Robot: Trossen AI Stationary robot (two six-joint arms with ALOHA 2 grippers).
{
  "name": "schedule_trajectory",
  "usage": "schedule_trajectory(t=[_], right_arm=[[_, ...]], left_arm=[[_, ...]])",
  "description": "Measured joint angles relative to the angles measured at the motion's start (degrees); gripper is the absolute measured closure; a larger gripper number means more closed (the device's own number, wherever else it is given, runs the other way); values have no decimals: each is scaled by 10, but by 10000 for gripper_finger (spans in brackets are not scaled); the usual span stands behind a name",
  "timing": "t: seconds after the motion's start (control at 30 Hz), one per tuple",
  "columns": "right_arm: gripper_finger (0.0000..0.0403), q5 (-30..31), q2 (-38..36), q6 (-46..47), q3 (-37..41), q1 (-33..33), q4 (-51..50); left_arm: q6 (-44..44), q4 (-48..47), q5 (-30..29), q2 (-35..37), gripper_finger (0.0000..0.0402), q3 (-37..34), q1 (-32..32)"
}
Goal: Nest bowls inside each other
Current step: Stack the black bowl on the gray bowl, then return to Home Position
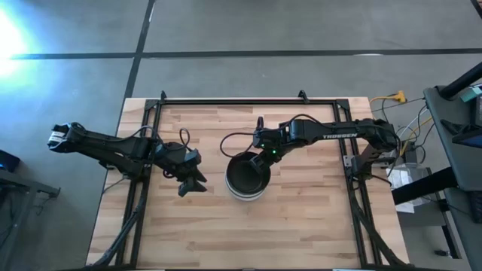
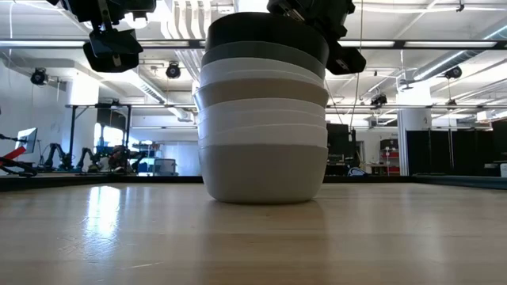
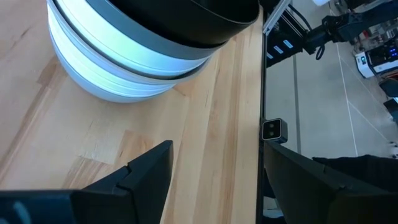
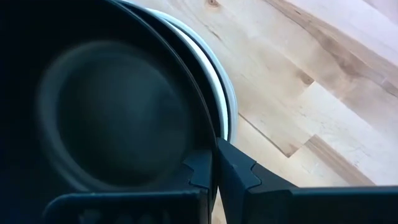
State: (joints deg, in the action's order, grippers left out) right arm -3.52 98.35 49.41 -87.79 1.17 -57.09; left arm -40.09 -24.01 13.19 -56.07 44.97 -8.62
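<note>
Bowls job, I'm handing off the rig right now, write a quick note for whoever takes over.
Right gripper: shut on the rim of the black bowl, the top of the stack at mid-table.
Left gripper: open, holding nothing, raised beside the stack on the left arm's side.
Done: every bowl in view is nested in that one stack; the black one sits on the dark grey bowl; no loose bowl shows.
Left: release the black bowl's rim and pull both arms back.
</note>
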Motion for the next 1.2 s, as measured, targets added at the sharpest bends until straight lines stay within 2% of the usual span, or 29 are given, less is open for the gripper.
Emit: schedule_trajectory(t=[0.37,0.7,0.83,0.97,1.07,1.2], right_arm=[[386,0,1,-9,0,3,-12],[293,0,-10,-14,-2,2,-11],[270,25,-23,-21,-39,2,-8],[269,56,-29,-47,-90,1,47],[279,32,-13,-64,-108,1,117],[300,4,37,-71,-124,-4,130]], left_arm=[[2,0,0,0,166,0,0],[-1,0,0,0,166,0,0],[-1,0,0,0,166,-1,0],[-2,0,-1,0,166,-1,0],[-2,0,-5,0,166,-1,0],[-2,0,-14,0,166,-1,0]])
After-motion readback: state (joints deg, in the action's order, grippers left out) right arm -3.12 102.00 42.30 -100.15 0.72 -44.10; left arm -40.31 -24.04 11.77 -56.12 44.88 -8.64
